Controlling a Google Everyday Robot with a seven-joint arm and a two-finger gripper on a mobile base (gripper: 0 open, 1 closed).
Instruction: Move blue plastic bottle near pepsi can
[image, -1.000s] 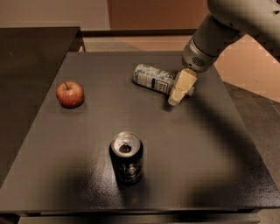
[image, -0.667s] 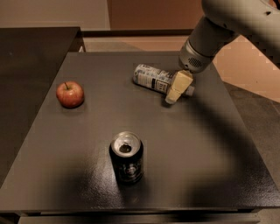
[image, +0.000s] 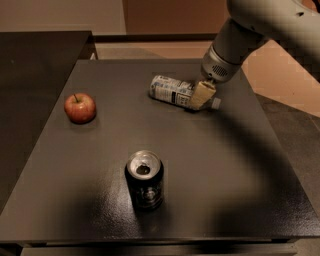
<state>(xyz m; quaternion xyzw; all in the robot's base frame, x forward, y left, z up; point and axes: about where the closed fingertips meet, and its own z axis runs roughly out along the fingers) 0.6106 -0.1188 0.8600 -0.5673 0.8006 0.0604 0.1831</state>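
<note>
The blue plastic bottle (image: 171, 90) lies on its side at the back middle of the dark table (image: 240, 165), with its white cap (image: 215, 104) pointing right. My gripper (image: 200, 96) reaches down from the upper right and sits at the bottle's neck end, covering part of it. The pepsi can (image: 144, 180) stands upright near the table's front middle, well apart from the bottle, its silver top open.
A red apple (image: 80, 107) sits on the left side of the table. A darker surface (image: 35, 75) adjoins the table on the left. The floor drops away past the table's right edge (image: 280, 145).
My gripper has moved a little to the left and down, still at the bottle's neck end. The bottle has shifted slightly left; the can and apple have not moved.
</note>
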